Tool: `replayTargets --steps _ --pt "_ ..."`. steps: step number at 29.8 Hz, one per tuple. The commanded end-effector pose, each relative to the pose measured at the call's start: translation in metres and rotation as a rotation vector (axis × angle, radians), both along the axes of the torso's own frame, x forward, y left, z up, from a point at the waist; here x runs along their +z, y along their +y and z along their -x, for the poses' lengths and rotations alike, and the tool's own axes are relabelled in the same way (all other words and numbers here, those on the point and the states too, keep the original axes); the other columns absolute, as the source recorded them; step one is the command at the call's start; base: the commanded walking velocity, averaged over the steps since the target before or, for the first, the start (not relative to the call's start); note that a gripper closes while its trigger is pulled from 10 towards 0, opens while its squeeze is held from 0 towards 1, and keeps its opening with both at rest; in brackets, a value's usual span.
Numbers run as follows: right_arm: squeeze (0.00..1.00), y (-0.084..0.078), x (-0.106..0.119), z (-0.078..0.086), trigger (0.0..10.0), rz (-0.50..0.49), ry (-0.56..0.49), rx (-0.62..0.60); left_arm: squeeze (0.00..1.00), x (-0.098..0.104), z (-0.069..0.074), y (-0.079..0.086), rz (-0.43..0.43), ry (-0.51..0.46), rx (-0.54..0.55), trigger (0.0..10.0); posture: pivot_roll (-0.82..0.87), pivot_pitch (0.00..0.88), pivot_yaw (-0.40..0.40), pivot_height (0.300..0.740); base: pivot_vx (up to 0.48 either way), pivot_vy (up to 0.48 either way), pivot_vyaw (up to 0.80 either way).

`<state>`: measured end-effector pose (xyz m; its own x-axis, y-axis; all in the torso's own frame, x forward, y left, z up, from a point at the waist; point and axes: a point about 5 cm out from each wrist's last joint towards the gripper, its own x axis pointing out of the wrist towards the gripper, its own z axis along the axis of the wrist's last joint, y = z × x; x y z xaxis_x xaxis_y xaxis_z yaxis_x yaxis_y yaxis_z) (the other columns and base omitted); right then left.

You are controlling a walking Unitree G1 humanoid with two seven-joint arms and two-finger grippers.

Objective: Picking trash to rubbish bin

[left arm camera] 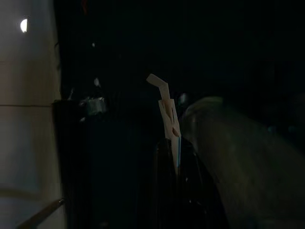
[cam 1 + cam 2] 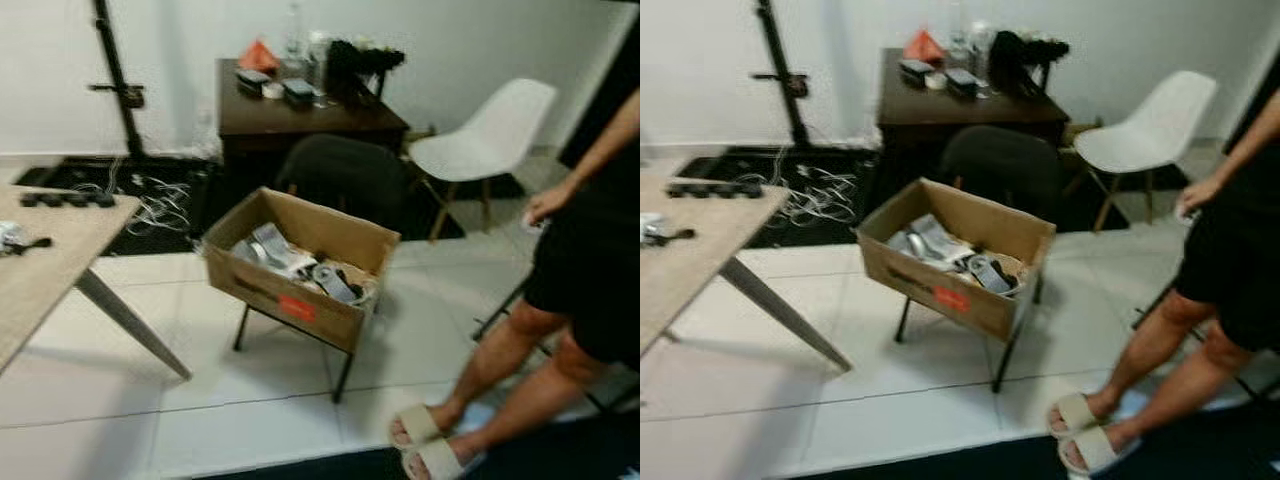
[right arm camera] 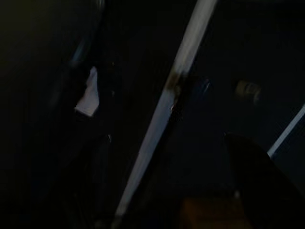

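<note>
An open cardboard box (image 2: pixel 300 265) rests on a thin black stand in the middle of the tiled floor. It holds crumpled paper and wrappers (image 2: pixel 290 262). In the dark left wrist view, my left gripper (image 1: pixel 172 142) is shut on a pale folded paper strip (image 1: pixel 164 107) that sticks out past the fingertips. The right wrist view is very dark. A small white scrap (image 3: pixel 88 94) shows there beside a pale slanting bar (image 3: pixel 167 105).
A person (image 2: pixel 570 260) in black shorts and sandals stands at the right, close to the box. A light wooden table (image 2: pixel 45 255) is at the left. Behind the box are a dark desk (image 2: pixel 300 110), a black chair (image 2: pixel 340 175), a white chair (image 2: pixel 485 135) and floor cables (image 2: pixel 150 195).
</note>
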<state>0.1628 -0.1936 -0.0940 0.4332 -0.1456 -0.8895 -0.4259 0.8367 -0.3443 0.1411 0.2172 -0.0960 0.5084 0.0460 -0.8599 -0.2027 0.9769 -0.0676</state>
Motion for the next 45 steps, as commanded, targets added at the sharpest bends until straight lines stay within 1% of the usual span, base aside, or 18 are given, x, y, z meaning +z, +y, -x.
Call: replayTargets --steps 1,6,12,20,21,23,32,45 --pt "0.0 -0.0017 -0.0003 0.0018 10.0 0.011 -0.028 -0.015 0.0 -0.0016 0.0031 -0.0018 0.008 0.013 0.001 10.0 -0.06 0.161 0.035 0.74 0.0 0.0 0.0" --pt "0.0 -0.0017 0.0006 0.0004 10.0 0.015 -0.055 -0.017 0.0 -0.0016 0.003 -0.0028 0.023 0.005 0.012 10.0 -0.06 0.161 0.035 0.74 0.0 0.0 0.0" --pt "0.0 -0.001 0.0 0.0012 10.0 0.013 -0.044 -0.006 0.0 -0.0009 0.0017 -0.0039 0.056 -0.014 0.015 10.0 -0.05 0.159 0.034 0.74 0.0 0.0 0.0" --pt "0.0 -0.0003 -0.0007 0.0026 10.0 0.014 -0.037 0.0 0.0 -0.0002 0.0004 -0.0047 0.078 -0.023 0.0 10.0 -0.06 0.158 0.034 0.74 0.0 0.0 0.0" --pt "0.0 -0.0002 -0.0008 0.0029 10.0 0.014 -0.036 0.0 0.0 -0.0001 -0.0001 -0.0057 0.096 -0.029 0.008 10.0 -0.06 0.157 0.034 0.74 0.3 0.0 0.0" --pt "0.0 -0.0001 -0.001 0.0032 10.0 0.011 -0.032 0.001 0.0 0.0 -0.0004 -0.0062 0.103 -0.031 0.007 10.0 -0.06 0.157 0.034 0.74 0.306 0.0 0.0" --pt "0.0 -0.0002 -0.0015 0.0044 10.0 0.001 -0.022 -0.005 0.0 -0.0001 -0.0005 -0.0077 0.117 -0.036 0.008 10.0 -0.06 0.161 0.035 0.74 0.342 0.0 0.0" --pt "0.0 -0.0016 -0.0017 0.0049 10.0 0.012 -0.006 0.002 0.0 -0.0006 0.0002 -0.01 0.131 -0.038 0.004 10.0 -0.06 0.163 0.034 0.74 0.348 0.0 -0.8"
